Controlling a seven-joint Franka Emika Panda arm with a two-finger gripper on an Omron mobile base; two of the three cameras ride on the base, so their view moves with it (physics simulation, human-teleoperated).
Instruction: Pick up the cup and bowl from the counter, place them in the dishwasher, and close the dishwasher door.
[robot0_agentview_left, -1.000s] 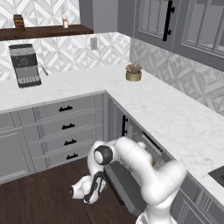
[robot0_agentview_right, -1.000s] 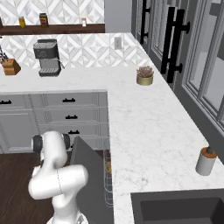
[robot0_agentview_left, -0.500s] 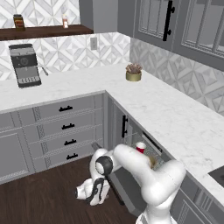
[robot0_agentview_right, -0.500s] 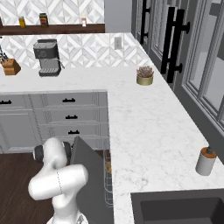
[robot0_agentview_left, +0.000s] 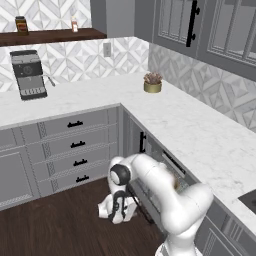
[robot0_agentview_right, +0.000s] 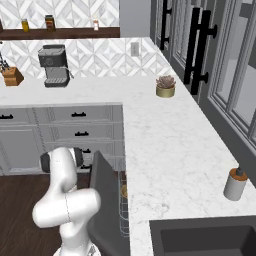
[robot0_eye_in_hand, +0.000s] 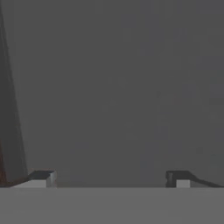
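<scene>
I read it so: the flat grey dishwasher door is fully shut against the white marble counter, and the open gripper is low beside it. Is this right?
Not quite. The flat grey dishwasher door is not fully shut: the right base view shows it raised but ajar, with the grey wire rack visible behind it under the white marble counter. The gripper is indeed open and low beside it.

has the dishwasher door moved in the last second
Yes. The dishwasher door now stands steeper, its top edge swung up toward the counter, in the right base view.
</scene>
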